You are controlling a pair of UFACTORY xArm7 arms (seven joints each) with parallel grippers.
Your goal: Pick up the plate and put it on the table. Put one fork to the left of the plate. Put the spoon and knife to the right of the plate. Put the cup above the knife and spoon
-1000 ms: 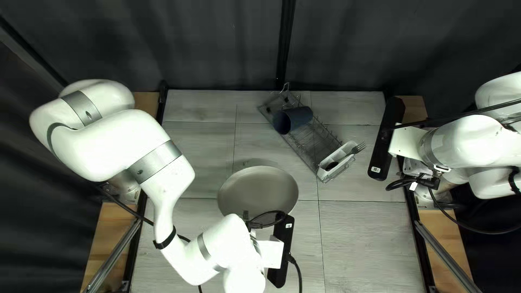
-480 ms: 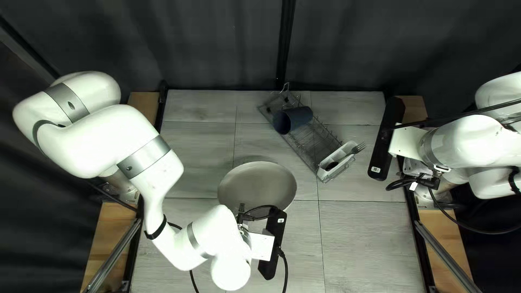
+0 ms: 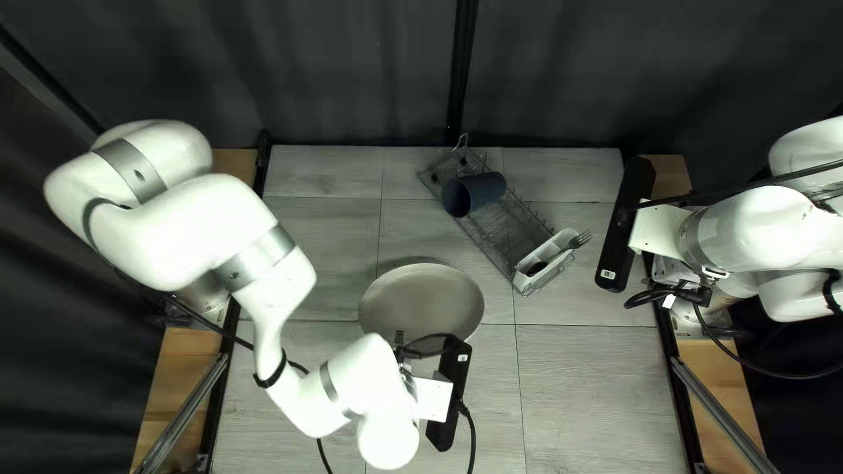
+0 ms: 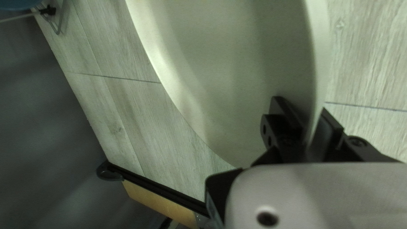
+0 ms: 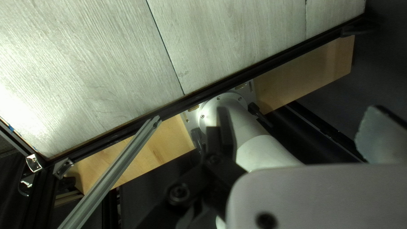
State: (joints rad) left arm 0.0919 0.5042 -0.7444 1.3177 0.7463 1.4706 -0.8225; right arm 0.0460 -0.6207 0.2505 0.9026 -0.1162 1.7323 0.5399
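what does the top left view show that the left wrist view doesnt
Only the top left view: the fork in the white holder at the dish rack's end, and the right arm at the table's right edge. Only the left wrist view: the left gripper clamped on the plate's rim, a finger on each face. Both: the plate and the grey table.

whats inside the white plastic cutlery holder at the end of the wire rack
Metal fork tines stick out of the white plastic cutlery holder at one end. A dark, rounded spoon head also shows inside.
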